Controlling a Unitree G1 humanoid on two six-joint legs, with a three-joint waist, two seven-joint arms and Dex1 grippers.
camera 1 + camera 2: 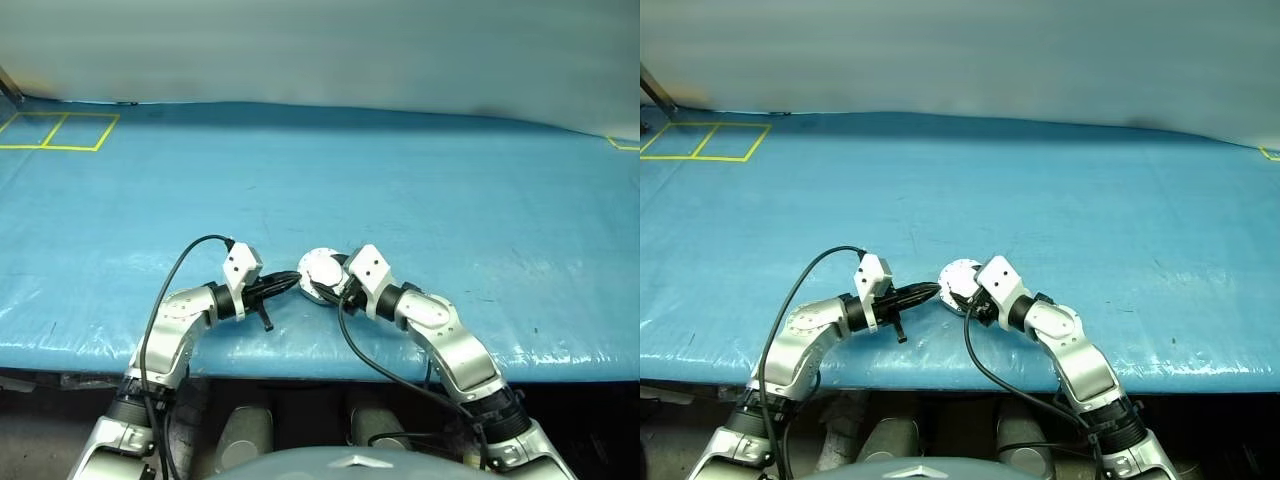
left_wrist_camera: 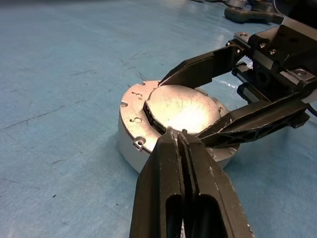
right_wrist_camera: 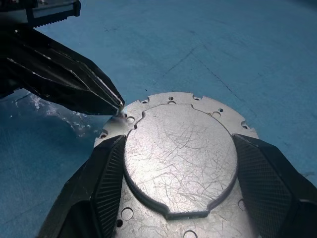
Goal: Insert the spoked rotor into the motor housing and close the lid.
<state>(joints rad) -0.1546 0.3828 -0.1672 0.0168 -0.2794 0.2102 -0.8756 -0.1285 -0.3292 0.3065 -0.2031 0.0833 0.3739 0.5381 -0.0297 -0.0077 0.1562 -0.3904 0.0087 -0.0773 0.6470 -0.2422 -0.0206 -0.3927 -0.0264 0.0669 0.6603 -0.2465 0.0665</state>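
A: Well, where does the motor housing (image 1: 322, 276) sit against the edges?

B: Near the front edge of the blue tabletop (image 1: 420, 180), about midway across. Behind it and to both sides the blue surface runs broad and bare to a pale wall, with yellow tape squares (image 1: 60, 130) in the far left corner.

A: And the lid (image 3: 179, 157)?

B: Down flat on the housing, smooth scratched outer face up, inside a rim of small holes and notches.

A: How are the arms set?

B: Both reach in low from the near side, elbows out, forearms angled towards each other so they meet at the housing. The right tool (image 3: 179, 198) has its two black fingers spread wide, one on each side of the raised lid disc, pads against its edges, so it is gripping the lid. The left tool (image 2: 177, 135) is closed on nothing, both fingers pressed together to one point that rests at the lid's edge on the rim.

A: What do the wrist views add?

B: The head views give the open tabletop and arm poses; there the housing is just a small silver disc. The right wrist view shows the pad contact and the left tips touching the rim; the left wrist view shows the housing's low side wall
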